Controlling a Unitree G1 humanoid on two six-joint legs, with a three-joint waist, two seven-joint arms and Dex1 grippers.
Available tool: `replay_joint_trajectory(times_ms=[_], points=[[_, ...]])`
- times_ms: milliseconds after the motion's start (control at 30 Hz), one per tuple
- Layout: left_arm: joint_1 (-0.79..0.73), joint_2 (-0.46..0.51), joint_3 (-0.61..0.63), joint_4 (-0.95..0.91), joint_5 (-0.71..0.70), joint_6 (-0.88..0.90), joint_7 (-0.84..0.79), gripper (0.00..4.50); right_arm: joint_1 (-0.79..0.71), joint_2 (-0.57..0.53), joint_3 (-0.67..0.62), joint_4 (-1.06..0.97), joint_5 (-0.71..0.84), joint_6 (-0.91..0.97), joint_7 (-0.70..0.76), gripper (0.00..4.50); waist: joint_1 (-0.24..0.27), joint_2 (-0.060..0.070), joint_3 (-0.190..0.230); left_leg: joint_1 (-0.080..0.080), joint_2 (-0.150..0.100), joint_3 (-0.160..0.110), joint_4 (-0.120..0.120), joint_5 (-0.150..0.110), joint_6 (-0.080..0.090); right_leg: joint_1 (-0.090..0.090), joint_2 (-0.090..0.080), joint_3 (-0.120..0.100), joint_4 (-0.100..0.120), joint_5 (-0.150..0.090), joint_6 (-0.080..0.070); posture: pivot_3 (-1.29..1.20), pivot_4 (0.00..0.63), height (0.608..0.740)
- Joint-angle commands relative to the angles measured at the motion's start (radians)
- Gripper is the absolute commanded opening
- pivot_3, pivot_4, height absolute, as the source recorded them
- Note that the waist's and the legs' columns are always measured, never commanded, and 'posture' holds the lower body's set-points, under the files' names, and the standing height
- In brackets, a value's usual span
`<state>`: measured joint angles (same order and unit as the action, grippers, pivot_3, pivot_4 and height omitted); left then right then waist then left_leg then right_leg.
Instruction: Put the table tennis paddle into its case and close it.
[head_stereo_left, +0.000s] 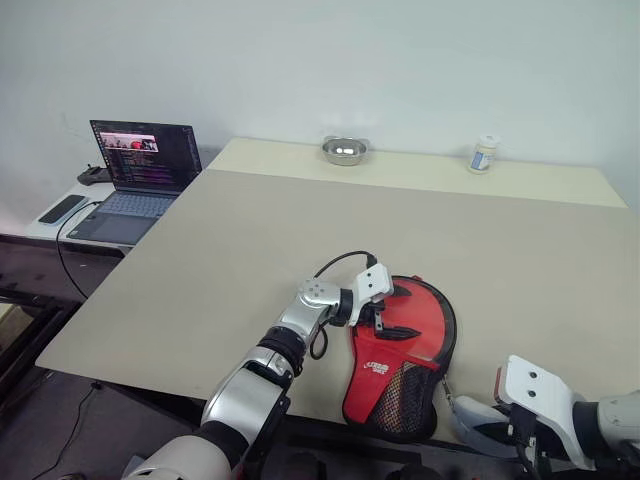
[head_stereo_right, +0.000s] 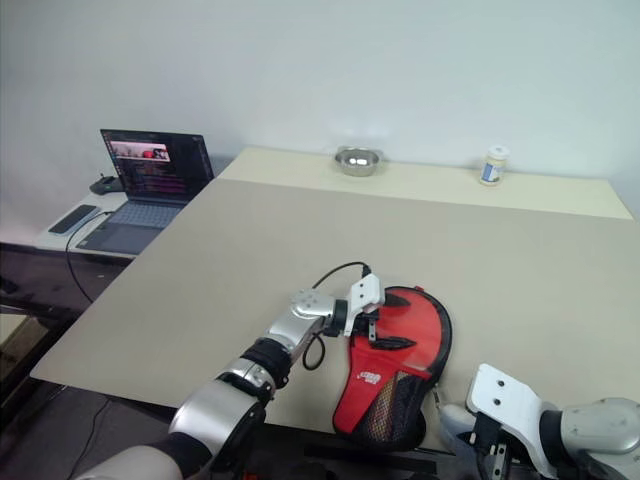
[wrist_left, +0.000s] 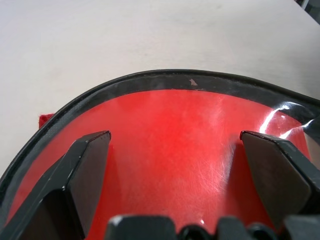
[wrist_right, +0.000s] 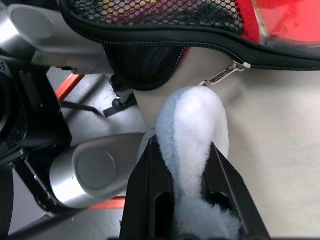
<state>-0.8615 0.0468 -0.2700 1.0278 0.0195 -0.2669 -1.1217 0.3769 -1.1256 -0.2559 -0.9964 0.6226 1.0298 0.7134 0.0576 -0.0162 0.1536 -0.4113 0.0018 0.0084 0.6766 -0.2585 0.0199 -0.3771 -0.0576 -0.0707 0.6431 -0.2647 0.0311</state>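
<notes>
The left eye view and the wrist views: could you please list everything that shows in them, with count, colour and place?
Paddle-shaped zippered fabric case: one, red with black mesh and rim, near table edge, narrow end overhanging.
Zipper pull: one, metal, at the case's rim.
Blue-grey and white plush toy: one, tied to the pull, pinched in right claw.
Large beige table: one.
Round steel bowl: one, silver, far edge.
Small jar: one, white, far edge, right of bowl.
Open laptop: one, dark grey, side desk at left.
Phone: one, dark, beside laptop.
Left claw: open, over the case's red side.
Right claw: shut on the plush toy.
</notes>
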Motion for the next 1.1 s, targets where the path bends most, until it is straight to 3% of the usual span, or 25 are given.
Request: replay_joint_trajectory(times_ms=[33, 367, 500, 667, 867, 1100], points=[[0.043, 0.013, -0.036, 0.079, 0.066, 0.021, 0.017, 4.50, -0.033, 0.008, -0.022, -0.007, 0.082, 0.047, 0.028, 0.16, -0.002, 0.000, 0.000, 0.001, 0.000, 0.000, 0.000, 0.000, 0.000, 0.002, 0.000, 0.000, 0.000, 0.000, 0.000, 0.00, 0.150, 0.740], [0.040, 0.013, 0.008, 0.006, 0.019, 0.008, 0.047, 4.50, -0.445, -0.018, -0.132, 0.278, 0.297, 0.174, 0.075, 3.48, -0.009, 0.000, 0.002, 0.008, 0.003, 0.001, 0.000, 0.000, 0.000, 0.004, -0.001, 0.001, 0.000, 0.000, 0.000, 0.00, 0.150, 0.740], [0.041, 0.024, 0.025, -0.052, 0.001, 0.013, 0.035, 4.50, -0.623, 0.030, -0.100, 0.387, 0.344, 0.202, 0.016, 3.48, -0.014, 0.002, 0.004, 0.005, 0.003, 0.002, -0.001, 0.000, 0.000, 0.003, -0.001, 0.003, 0.001, 0.000, -0.001, 0.00, 0.150, 0.740], [0.050, 0.039, 0.043, -0.151, -0.035, 0.036, -0.002, 4.50, -0.757, 0.168, 0.038, 0.552, 0.200, 0.130, -0.110, 3.48, -0.022, -0.001, 0.006, 0.001, 0.004, 0.003, 0.000, 0.000, 0.000, -0.001, 0.000, 0.003, 0.001, 0.001, -0.002, 0.00, 0.150, 0.740], [0.106, 0.138, 0.067, -0.444, -0.148, 0.190, -0.137, 4.50, -0.795, 0.357, 0.204, 0.721, 0.013, -0.010, -0.199, 3.48, -0.035, 0.002, 0.011, -0.010, 0.004, 0.006, -0.001, 0.000, 0.000, -0.014, 0.001, 0.005, 0.004, 0.005, -0.009, 0.00, 0.150, 0.740], [0.195, 0.313, 0.057, -0.787, -0.294, 0.506, -0.271, 4.50, -0.787, 0.496, 0.218, 0.827, -0.065, -0.064, -0.249, 3.48, -0.039, 0.006, 0.013, -0.011, 0.004, 0.006, -0.001, 0.000, 0.000, -0.016, 0.003, 0.006, 0.005, 0.005, -0.009, 0.00, 0.150, 0.740]])
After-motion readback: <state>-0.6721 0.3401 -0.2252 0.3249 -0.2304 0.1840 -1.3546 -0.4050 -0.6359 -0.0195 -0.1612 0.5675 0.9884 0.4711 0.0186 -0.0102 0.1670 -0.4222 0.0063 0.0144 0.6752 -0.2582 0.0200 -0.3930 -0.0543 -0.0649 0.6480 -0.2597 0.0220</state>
